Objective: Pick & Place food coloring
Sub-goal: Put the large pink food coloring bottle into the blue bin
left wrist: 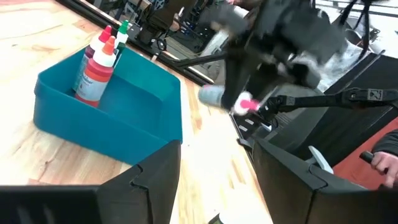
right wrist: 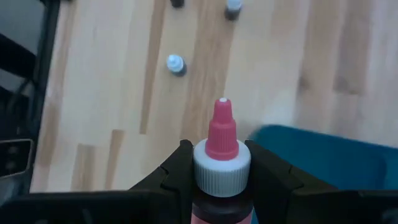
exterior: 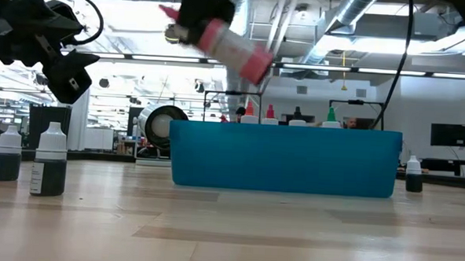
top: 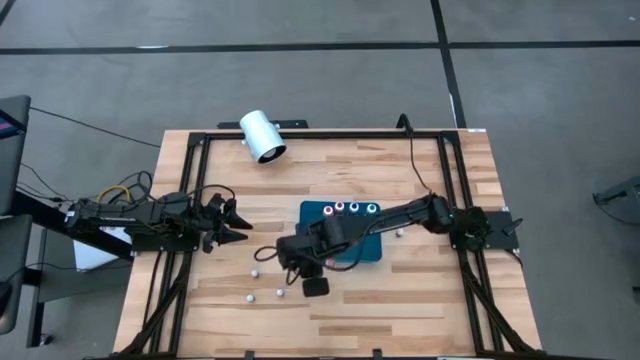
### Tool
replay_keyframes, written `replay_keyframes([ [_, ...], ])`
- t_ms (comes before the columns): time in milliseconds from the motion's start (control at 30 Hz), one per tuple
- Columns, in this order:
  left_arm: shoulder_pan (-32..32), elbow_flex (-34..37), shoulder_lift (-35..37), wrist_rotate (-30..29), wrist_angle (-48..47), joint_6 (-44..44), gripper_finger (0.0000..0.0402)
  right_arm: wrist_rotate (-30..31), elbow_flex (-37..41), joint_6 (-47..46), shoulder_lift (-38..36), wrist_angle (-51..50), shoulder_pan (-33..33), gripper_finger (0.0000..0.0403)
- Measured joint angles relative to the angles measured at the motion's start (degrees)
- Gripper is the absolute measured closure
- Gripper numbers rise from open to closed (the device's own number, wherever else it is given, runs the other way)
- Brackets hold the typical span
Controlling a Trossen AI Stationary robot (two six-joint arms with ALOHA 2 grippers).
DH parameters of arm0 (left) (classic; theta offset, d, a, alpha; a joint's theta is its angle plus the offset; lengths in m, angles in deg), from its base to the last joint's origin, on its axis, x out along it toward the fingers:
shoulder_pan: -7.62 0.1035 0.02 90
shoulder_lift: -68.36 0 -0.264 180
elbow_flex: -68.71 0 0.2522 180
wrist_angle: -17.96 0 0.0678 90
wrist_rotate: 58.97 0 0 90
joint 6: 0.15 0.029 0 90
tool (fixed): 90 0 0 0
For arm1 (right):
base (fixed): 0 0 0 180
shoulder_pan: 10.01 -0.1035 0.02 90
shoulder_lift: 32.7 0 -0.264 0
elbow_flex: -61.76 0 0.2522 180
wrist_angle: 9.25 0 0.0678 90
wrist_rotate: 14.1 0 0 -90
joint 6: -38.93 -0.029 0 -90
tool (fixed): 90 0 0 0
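My right gripper [top: 300, 262] hangs above the table near the blue tray's [top: 362, 248] left end, shut on a food coloring bottle [right wrist: 222, 134] with a pink tip and a white ribbed collar. The same bottle shows in the low view [exterior: 232, 48], high above the tabletop. Several more bottles [top: 350, 208] stand along the tray's far wall. Loose bottles [top: 255, 272] stand upright on the wood left of the tray, and another [top: 400, 232] stands right of it. My left gripper [top: 235, 220] waits open at the table's left side. My right gripper pinches the bottle between its two fingers [right wrist: 177, 171], one on each side of the white ribbed collar [right wrist: 222, 169]. The bottle lies across the fingers, its pink tip sticking out to one side of them. It is lifted clear of the table and tilted.
A large white cylinder [top: 262, 135] lies near the table's far edge. Black frame rails [top: 190, 170] run along the table's sides. Bare wood stretches along the near edge, in front of the tray.
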Motion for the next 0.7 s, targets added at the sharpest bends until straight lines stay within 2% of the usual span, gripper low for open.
replay_keyframes([
  [233,0.02,0.00,0.00,-1.67,-0.06,0.00,0.0209,3.08,-0.02,2.22,-4.93,-1.89,3.42,0.0296],
  [467,0.02,0.00,-0.09,-2.39,0.01,0.00,0.0209,2.94,0.00,5.11,-9.01,-3.41,6.46,0.0296],
  [700,0.02,0.00,-0.09,-4.24,0.06,-0.01,0.0209,2.83,0.02,7.92,-9.52,-7.70,7.92,0.0296],
])
